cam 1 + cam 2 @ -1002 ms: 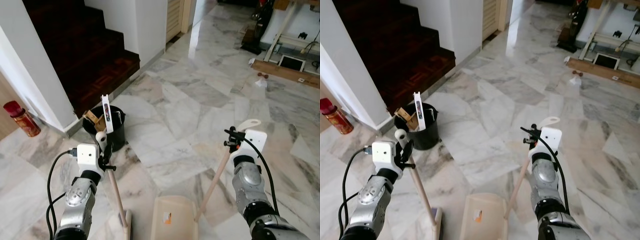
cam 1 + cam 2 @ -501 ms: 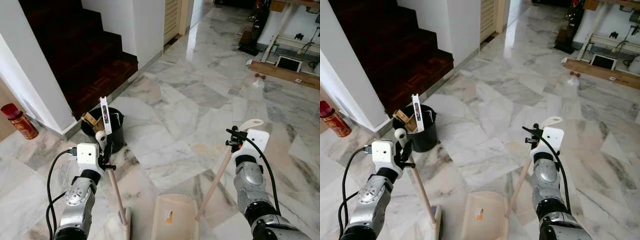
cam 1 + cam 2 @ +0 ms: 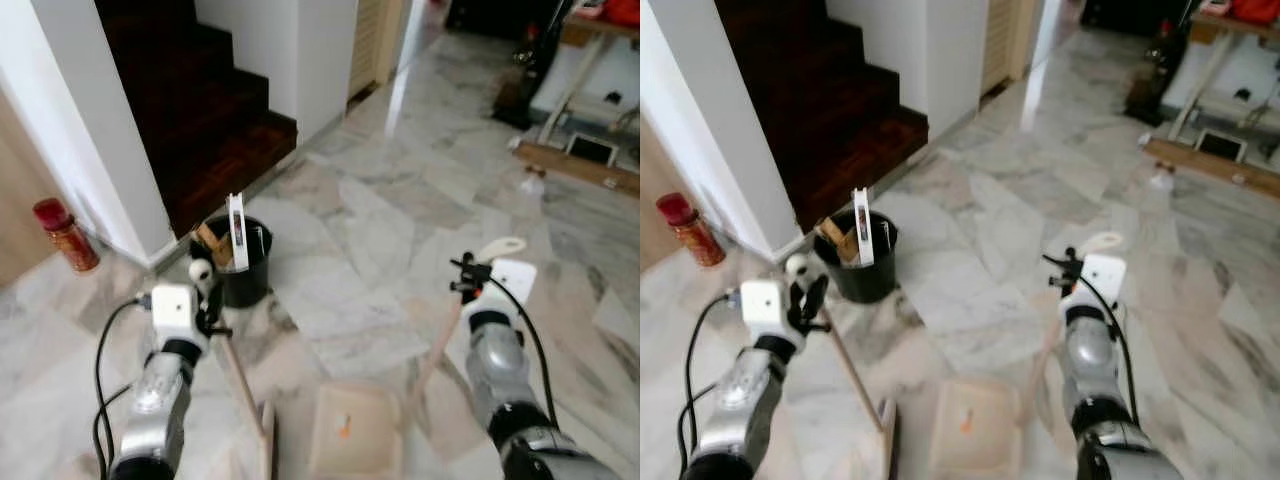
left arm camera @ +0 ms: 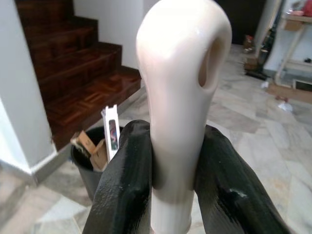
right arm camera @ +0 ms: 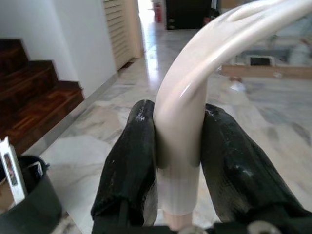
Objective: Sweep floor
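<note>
Broom handle (image 4: 180, 97) clamped in left gripper (image 4: 178, 195), head low on marble floor (image 3: 380, 210) for sweeping | dustpan handle (image 5: 195, 97) clenched by right gripper (image 5: 180, 161), dustpan (image 3: 355, 440) set between arms to catch debris | black bin (image 3: 240, 275) near stairs

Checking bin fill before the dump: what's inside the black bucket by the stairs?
The round black plastic bucket holds brown cardboard scraps and a tall white flat package standing upright above the rim. Anything lower down is hidden by the bucket wall.
</note>
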